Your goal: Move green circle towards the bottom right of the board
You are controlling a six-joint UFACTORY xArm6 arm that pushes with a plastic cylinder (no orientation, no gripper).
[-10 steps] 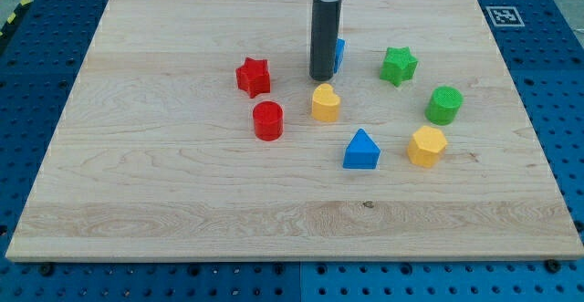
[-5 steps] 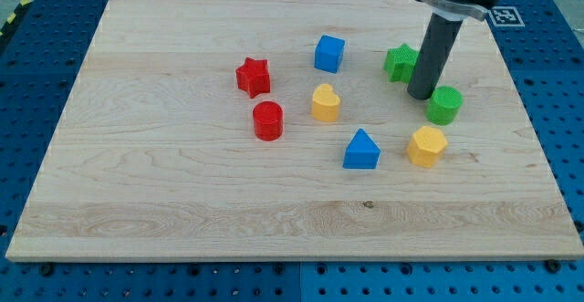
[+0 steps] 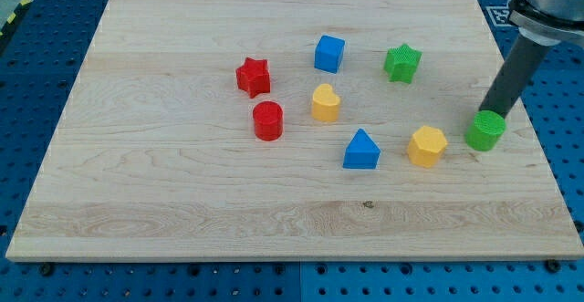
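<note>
The green circle (image 3: 485, 130) stands near the board's right edge, right of the yellow hexagon (image 3: 427, 145). My rod comes down from the view's top right, and my tip (image 3: 498, 117) touches the green circle at its upper right side. The green star (image 3: 401, 63) lies well to the upper left of the tip.
On the wooden board (image 3: 182, 202) there are also a blue cube (image 3: 329, 53), a red star (image 3: 254, 77), a red cylinder (image 3: 267, 119), a yellow heart (image 3: 325, 103) and a blue triangle (image 3: 361, 150). The board's right edge is close to the green circle.
My tip has swept from the board's middle to the far right. The green circle has slid right and down, from beside the green star's lower right to right of the yellow hexagon.
</note>
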